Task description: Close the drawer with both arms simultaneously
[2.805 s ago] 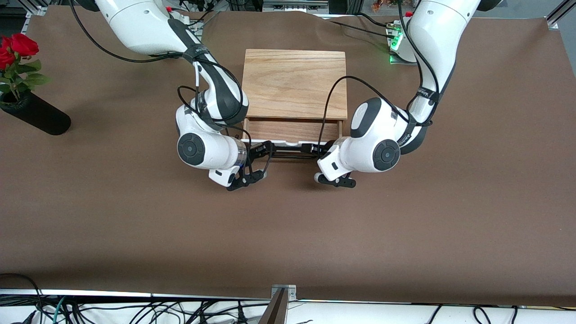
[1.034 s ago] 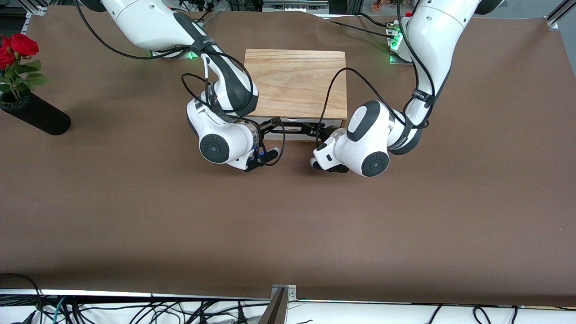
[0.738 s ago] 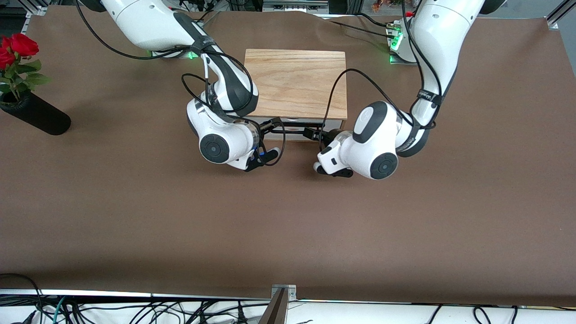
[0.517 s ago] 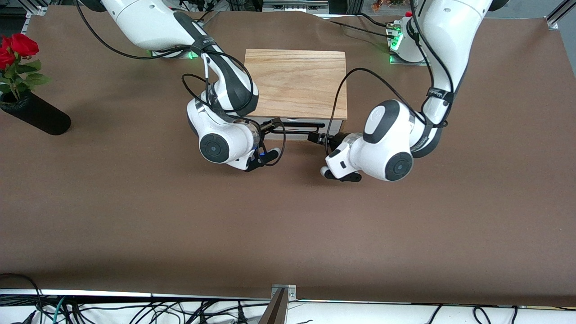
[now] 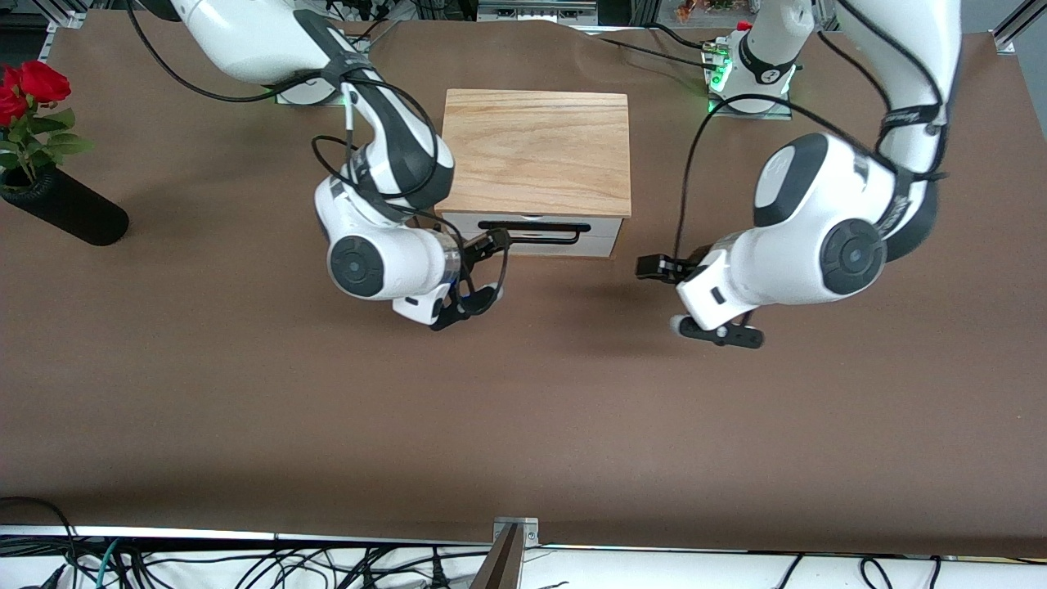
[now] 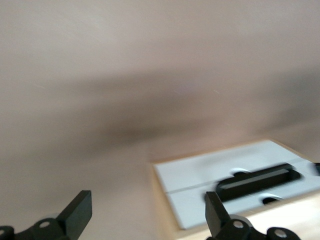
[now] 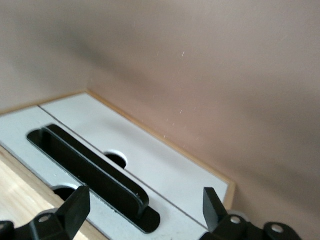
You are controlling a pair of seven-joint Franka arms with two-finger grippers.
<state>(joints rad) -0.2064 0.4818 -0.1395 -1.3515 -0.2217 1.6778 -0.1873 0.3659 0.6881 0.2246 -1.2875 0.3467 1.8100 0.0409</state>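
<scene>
While the shallow drawer with its white front panel [image 5: 532,236] and single black wire bar handle [image 5: 533,227] is sitting flush in the one small light-wood box [image 5: 536,154] on the brown tabletop [image 5: 523,409], two white robot arms are hanging near it. The right arm's black two-finger gripper [image 5: 481,268] is hovering just in front of the panel with its fingers [image 7: 75,207] apart, empty. The left arm's black two-finger gripper [image 5: 658,268] is hovering over bare tabletop toward its own end, fingers [image 6: 79,214] also spread, while one black vase of red roses [image 5: 45,192] is standing at the right arm's end.
</scene>
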